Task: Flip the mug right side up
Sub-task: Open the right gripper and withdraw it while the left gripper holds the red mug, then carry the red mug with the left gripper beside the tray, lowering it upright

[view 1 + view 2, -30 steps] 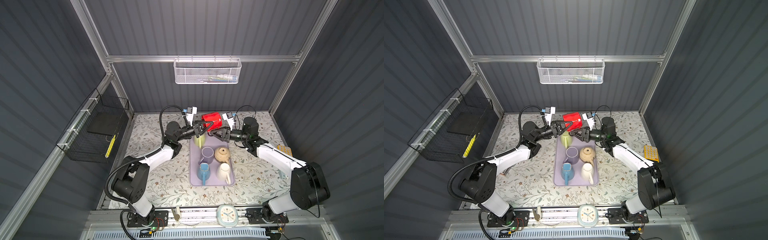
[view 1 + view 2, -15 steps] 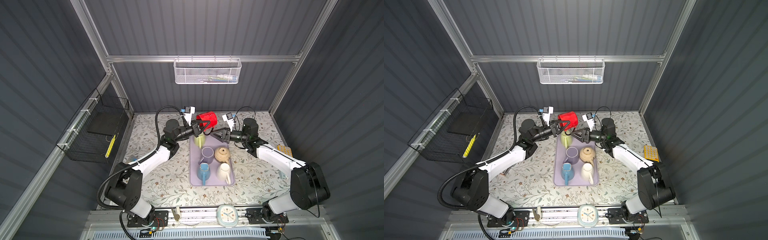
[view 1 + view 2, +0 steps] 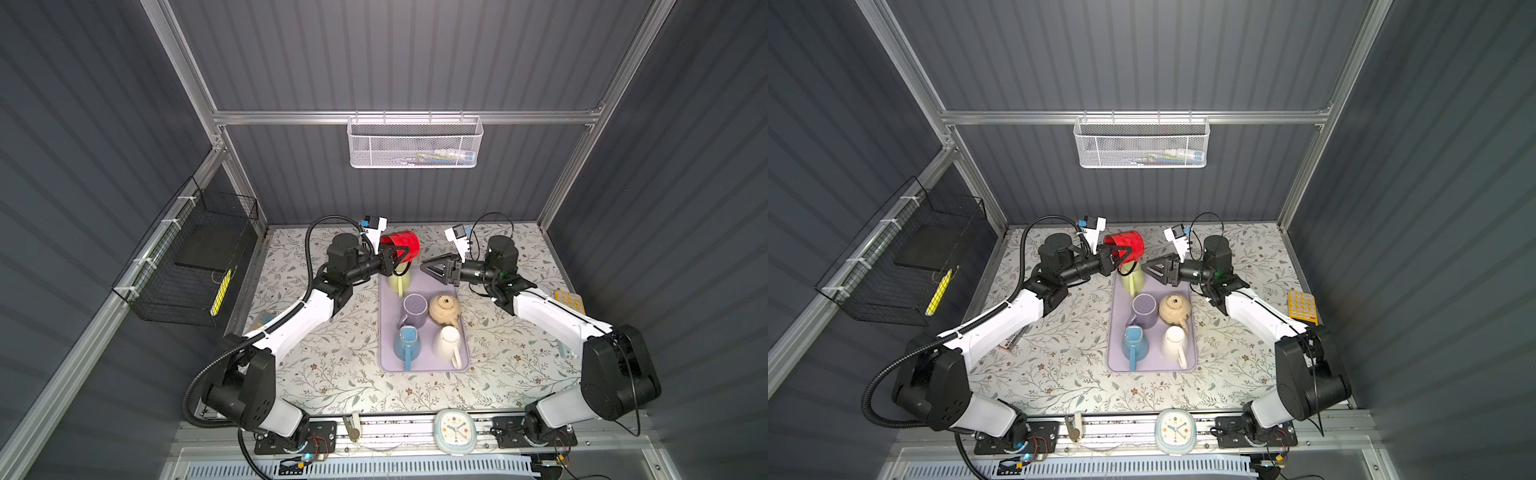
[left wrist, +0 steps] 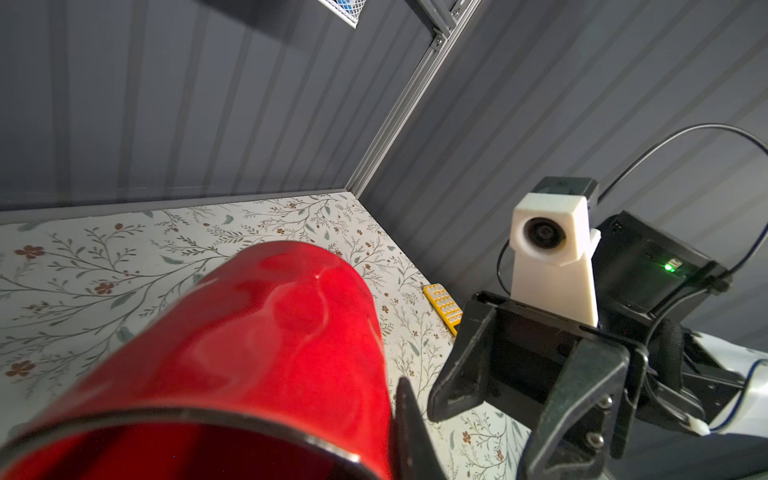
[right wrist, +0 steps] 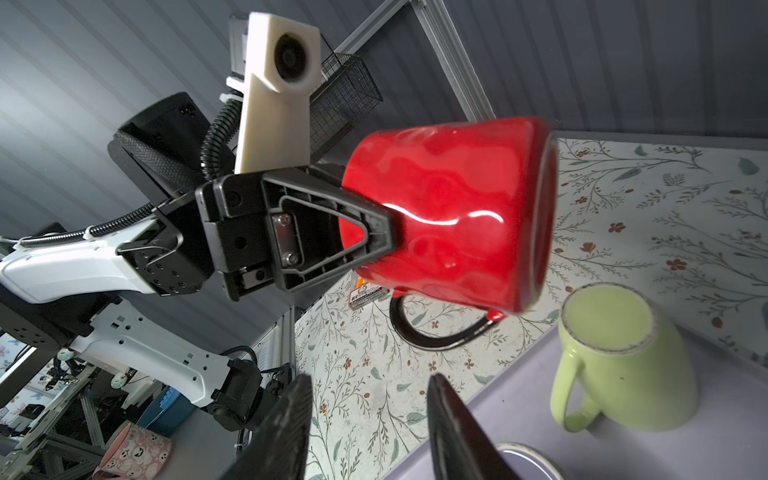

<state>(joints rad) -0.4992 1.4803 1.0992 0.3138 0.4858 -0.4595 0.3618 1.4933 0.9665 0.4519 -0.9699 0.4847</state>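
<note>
I am looking into a robotics lab test cell. Grey ribbed walls [image 3: 415,62] and an aluminium frame [image 3: 407,117] are boxing in a bench [image 3: 332,374] wearing a floral cover. The left arm [image 3: 291,324] and right arm [image 3: 552,316] are sitting mounted on a rail [image 3: 395,430] at the front, with a bare board [image 3: 305,456] and wiring showing below. A white basket [image 3: 415,143] and a black basket [image 3: 195,266] are hanging off the frame, and a clock [image 3: 455,430] is lying on the rail.

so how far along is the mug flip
Done: the red mug is up off the purple tray, gripped at its rim by the left claw. In hand: it lies roughly sideways, handle hanging down; the right claw is open, apart from it. Left: bring the opening up and set it down.
</note>
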